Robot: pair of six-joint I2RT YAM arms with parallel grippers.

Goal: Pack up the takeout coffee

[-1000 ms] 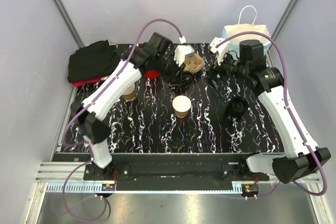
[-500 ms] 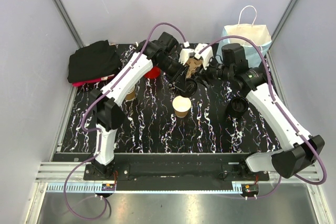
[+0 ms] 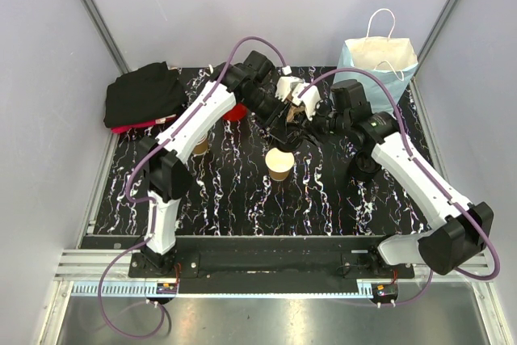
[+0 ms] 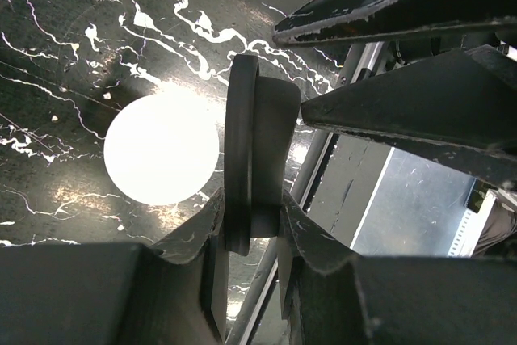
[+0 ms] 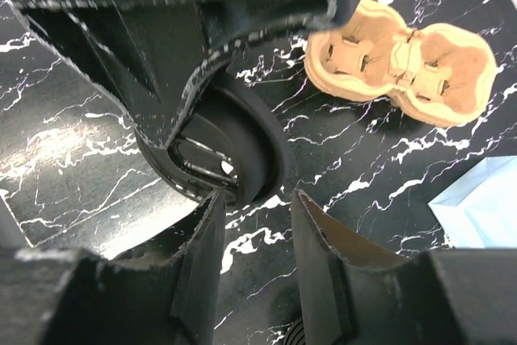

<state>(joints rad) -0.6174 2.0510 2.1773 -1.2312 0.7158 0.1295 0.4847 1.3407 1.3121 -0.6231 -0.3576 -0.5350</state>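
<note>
The takeout coffee cup stands open in the middle of the table; in the left wrist view it is a bright white disc below and to the left. My left gripper is shut on a black plastic lid, held on edge just above and behind the cup. My right gripper is open, its jaws right next to the same lid, one fingertip at the rim. The right gripper's fingers cross the left wrist view's upper right.
A brown pulp cup carrier lies behind the grippers. A white and blue paper bag stands at the back right. A stack of black lids sits right of centre. A second tan cup, a red cup and black cloth are on the left.
Both arms have closed in on the table's centre. The left gripper brought the lid forward over the cup, and the right gripper swung left from the bag up to the lid.
</note>
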